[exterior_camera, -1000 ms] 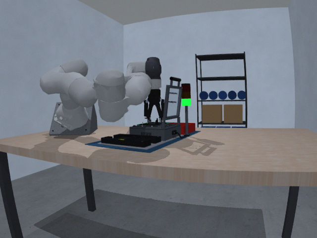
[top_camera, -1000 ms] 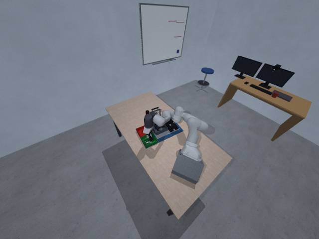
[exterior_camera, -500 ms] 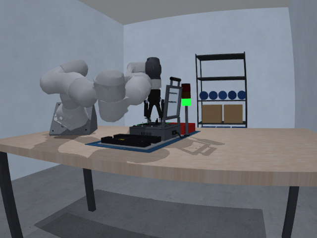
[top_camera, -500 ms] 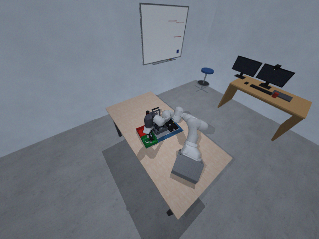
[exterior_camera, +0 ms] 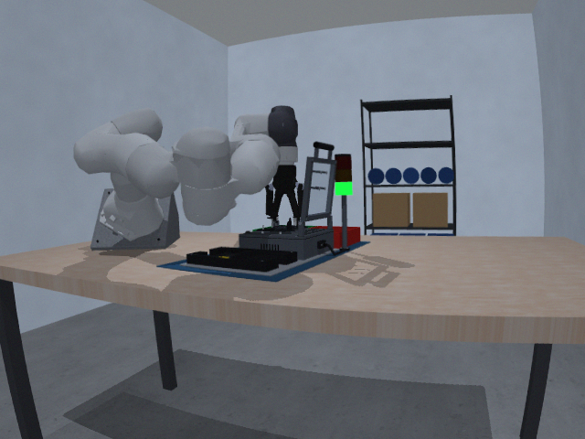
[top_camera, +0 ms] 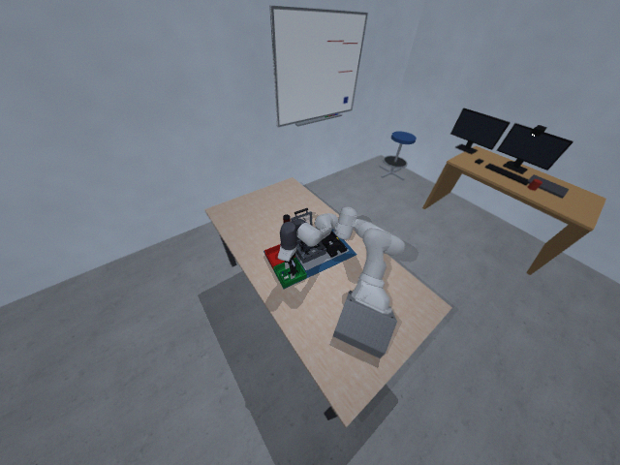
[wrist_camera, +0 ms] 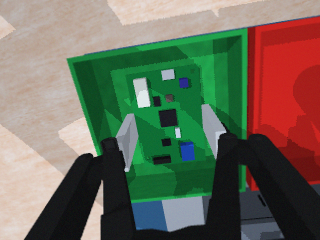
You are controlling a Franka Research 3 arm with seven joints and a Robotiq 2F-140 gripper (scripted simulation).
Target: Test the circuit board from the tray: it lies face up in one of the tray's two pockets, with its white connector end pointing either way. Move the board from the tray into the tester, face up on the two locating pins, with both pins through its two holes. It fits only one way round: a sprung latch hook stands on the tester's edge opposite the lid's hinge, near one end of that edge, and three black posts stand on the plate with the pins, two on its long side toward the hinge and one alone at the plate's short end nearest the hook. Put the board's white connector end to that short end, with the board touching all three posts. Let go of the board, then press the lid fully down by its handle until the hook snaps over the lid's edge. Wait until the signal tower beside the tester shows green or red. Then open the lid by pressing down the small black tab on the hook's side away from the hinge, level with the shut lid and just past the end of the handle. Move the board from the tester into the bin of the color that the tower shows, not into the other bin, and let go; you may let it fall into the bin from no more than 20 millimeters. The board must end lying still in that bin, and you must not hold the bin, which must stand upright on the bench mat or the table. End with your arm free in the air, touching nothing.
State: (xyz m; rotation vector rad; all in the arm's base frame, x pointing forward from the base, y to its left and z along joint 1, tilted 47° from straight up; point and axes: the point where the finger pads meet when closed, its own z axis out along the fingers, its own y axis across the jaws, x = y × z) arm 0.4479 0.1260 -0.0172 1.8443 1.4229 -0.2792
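Note:
My gripper points down into the green bin and is shut on the circuit board. The board lies face up between the two grey finger pads, low inside the bin, with its white connector at the far end in the wrist view. I cannot tell whether it touches the bin floor. The red bin stands right beside the green one. The signal tower shows green. The tester has its lid standing open.
The black tray lies on the blue bench mat in front of the tester. The arm's base stands at the table's near side. A shelf rack stands behind the table.

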